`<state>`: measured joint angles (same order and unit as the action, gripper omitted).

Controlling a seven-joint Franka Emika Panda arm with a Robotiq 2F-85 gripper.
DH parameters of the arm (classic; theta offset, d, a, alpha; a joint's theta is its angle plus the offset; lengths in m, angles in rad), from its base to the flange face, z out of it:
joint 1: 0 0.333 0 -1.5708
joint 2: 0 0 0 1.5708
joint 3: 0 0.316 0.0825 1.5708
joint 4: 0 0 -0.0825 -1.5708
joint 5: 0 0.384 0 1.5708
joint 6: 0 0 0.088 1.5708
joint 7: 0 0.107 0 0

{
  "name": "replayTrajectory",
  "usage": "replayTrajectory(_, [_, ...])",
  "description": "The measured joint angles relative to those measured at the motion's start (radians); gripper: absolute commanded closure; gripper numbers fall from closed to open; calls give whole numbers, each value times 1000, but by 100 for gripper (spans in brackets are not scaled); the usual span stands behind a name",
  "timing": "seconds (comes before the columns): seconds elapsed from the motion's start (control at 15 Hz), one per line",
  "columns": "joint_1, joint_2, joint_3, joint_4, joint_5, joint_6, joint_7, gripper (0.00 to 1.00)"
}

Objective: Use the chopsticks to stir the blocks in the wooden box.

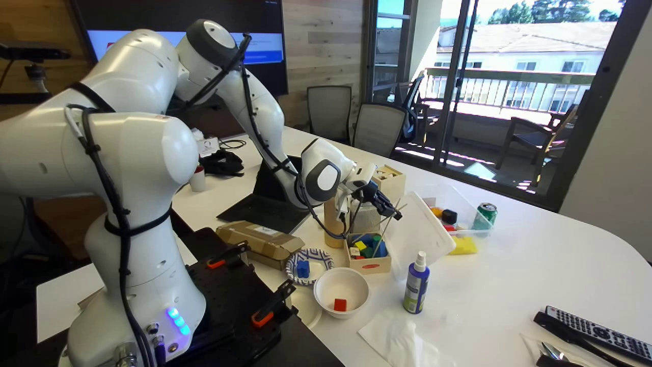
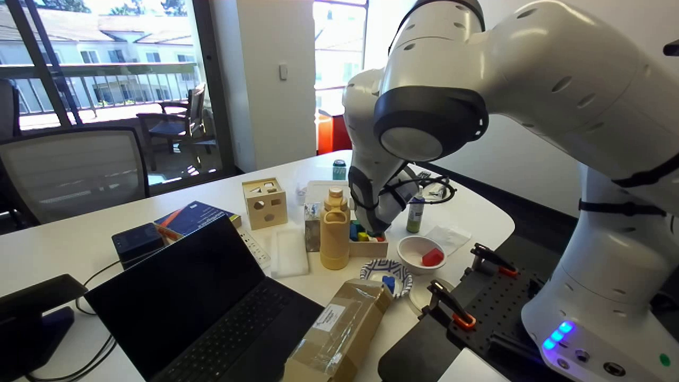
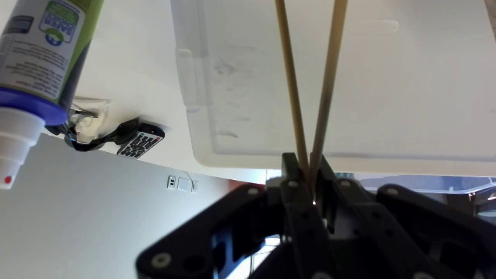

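Gripper point(image 3: 309, 164) clamped on chopsticks point(image 3: 328, 77) near one end, presumably for stirring reach | chopsticks slant down | blocks point(image 1: 360, 245) sit corralled in wooden box point(image 1: 374, 262)

In an exterior view, the tan bottle point(image 1: 332, 220), white bowl point(image 1: 347, 286) and plastic lid point(image 1: 416, 230) crowded the wooden box point(image 1: 376, 264), hampering low sideways reaches; between spray bottle point(image 1: 416, 286) and remote control point(image 1: 601, 331), bare tabletop point(image 1: 509, 278) offered passage.
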<state>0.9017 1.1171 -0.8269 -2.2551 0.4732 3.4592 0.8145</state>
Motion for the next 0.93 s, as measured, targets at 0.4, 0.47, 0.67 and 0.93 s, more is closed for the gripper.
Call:
replayTrajectory(0.4, [15,46,-32,0,46,0,0,97])
replayTrajectory(0.47, [15,58,-34,0,53,0,0,97])
replayTrajectory(0.67, [15,88,-33,-5,57,0,0,97])
replayTrajectory(0.93, [27,98,-21,-7,57,0,0,97])
